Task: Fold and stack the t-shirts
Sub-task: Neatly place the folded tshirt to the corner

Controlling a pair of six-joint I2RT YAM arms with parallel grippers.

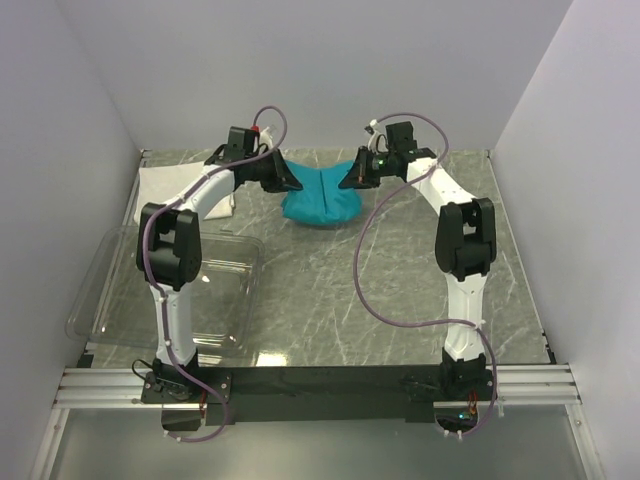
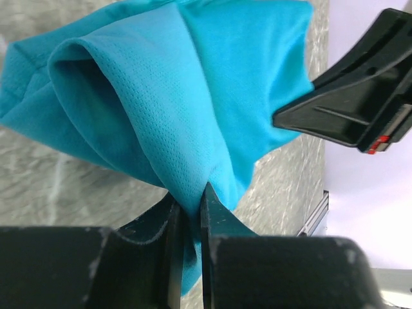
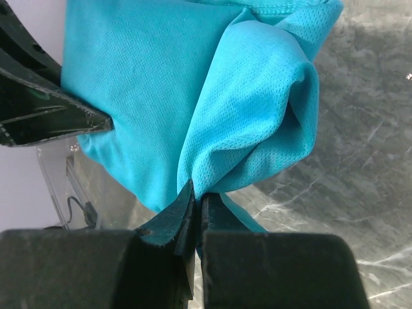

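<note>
You're looking at a grey marble-patterned tabletop (image 1: 310, 300) boxed in by plain pale walls (image 1: 320, 70) on three sides (evenly lit, soft shadows), with an aluminium rail (image 1: 530, 383) along its near edge.

Marble table (image 1: 300, 290): white t-shirt (image 1: 160, 190) far-left, clear bin (image 1: 105, 290) near-left.

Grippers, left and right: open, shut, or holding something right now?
Left gripper: shut on the plain teal-blue cloth t-shirt.
Right gripper: shut on the same t-shirt.
</note>
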